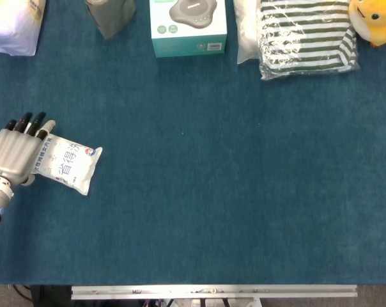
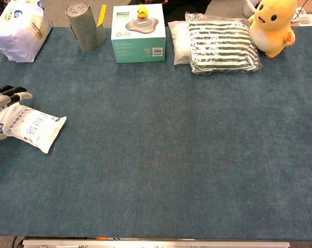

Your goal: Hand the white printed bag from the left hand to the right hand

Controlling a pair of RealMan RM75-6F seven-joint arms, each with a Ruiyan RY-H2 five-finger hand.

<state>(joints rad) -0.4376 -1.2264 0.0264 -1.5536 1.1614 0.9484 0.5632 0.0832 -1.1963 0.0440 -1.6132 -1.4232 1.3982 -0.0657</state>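
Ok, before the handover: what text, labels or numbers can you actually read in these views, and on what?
white printed bag, at the left hand: large dark characters and a small round logo, too blurred to quote.
teal box: barcode sticker and small print, unreadable.
white pack at far left: blue print, too small to read.
Nothing else carries legible text.

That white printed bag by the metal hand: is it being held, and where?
No. The left hand is open around the white printed bag at its left end; the rest lies on the blue table.

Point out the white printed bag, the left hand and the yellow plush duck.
white printed bag (image 1: 66, 162), head view, middle of its printed face.
left hand (image 1: 13, 152), head view, back of the hand.
yellow plush duck (image 2: 272, 28), chest view, its belly.
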